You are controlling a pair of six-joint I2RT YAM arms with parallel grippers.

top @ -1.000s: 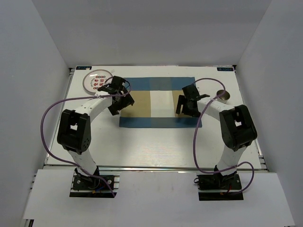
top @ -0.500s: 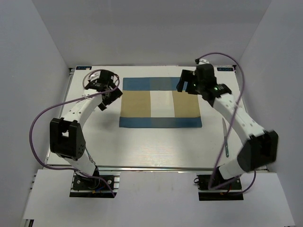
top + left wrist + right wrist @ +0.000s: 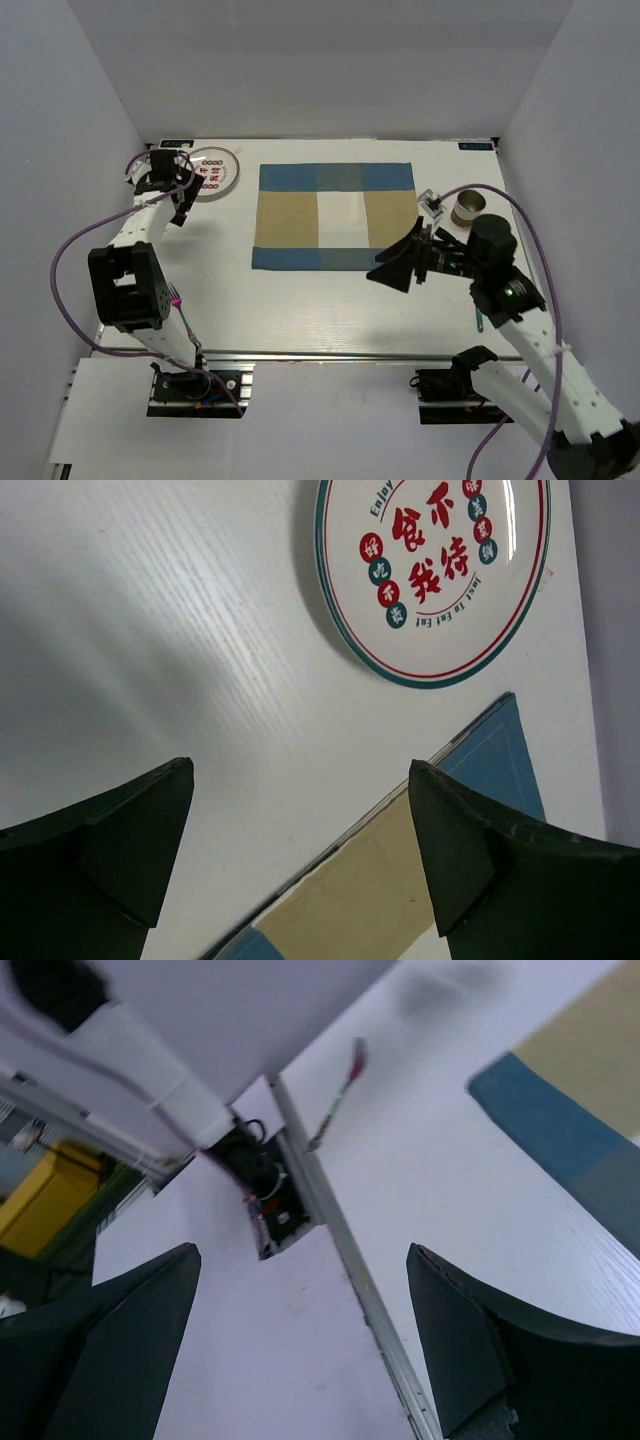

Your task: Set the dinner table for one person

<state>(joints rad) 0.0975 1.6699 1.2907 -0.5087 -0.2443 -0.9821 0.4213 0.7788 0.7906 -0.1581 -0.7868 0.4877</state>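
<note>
- The left pincer (image 3: 298, 772) stands wide open with nothing between its jaws, over bare white worktop (image 3: 300, 305) near the far left corner.
- Just ahead of it in the wrist view lies a round plate (image 3: 435, 575) with a green-and-red rim and red and green Chinese characters (flat on the worktop, clear of both fingers).
- The right pincer (image 3: 302, 1252) is also wide open and empty. It hangs over the worktop close to the near right corner of the placemat (image 3: 335, 217) and points left in the overhead view.
- The placemat, checked in blue, tan and white, lies flat in the middle of the worktop. The plate sits apart from it, off its far left corner.
- A small brown cup (image 3: 466, 207) stands to the right of the placemat, on the right side of the worktop.
- The worktop fills the space between the white walls (image 3: 60, 150), with an aluminium rail (image 3: 320, 354) along its near edge.
</note>
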